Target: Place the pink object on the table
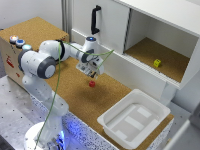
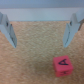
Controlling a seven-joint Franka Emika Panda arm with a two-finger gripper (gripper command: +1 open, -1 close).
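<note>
The pink object [image 1: 92, 84] is a tiny red-pink block resting on the table [image 1: 75, 95], a long worktop with a brown cork-textured top. In the wrist view the pink object [image 2: 62, 64] shows a dark letter on its top face and lies on the cork, apart from both fingers [image 2: 10, 31]. My gripper [image 1: 91, 74] hangs just above the block, open, with nothing between its fingers; in the wrist view the gripper [image 2: 42, 45] spans wide over bare cork.
A white plastic tub [image 1: 134, 119] stands on the table toward the exterior view's right. Behind the table is a white cabinet [image 1: 165, 30] with an open door [image 1: 100, 22]; a small yellow cube [image 1: 157, 63] sits on its cork-lined floor.
</note>
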